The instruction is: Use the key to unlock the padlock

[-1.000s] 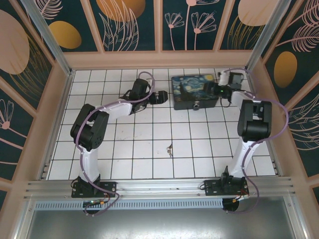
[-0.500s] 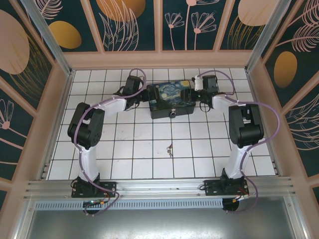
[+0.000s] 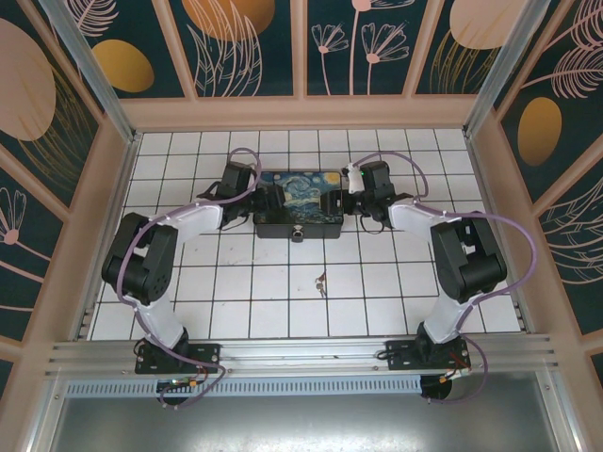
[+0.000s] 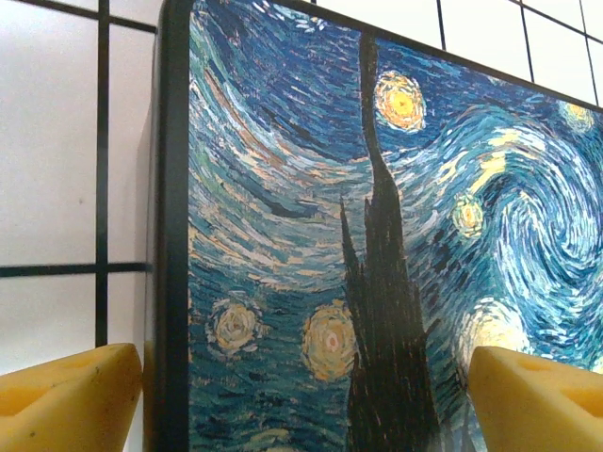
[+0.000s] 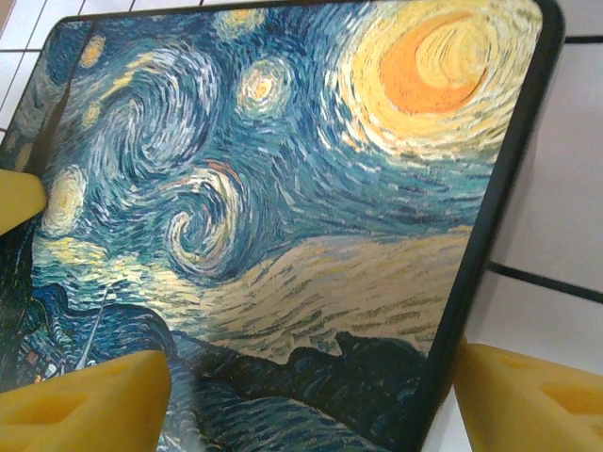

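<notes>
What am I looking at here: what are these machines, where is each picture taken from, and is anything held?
Two robot arms are bolted at the table's near edge, each ending in a two-finger claw. One picture looks down from above and behind them; the other two come from wrist cameras, so the yellow pads there are the claws' own fingers. On the table sit a black box with a Starry Night lid, what looks like a small padlock on its front, and the key nearer the arms. The left claw and right claw stand open at opposite ends of the box. Nothing is held.
</notes>
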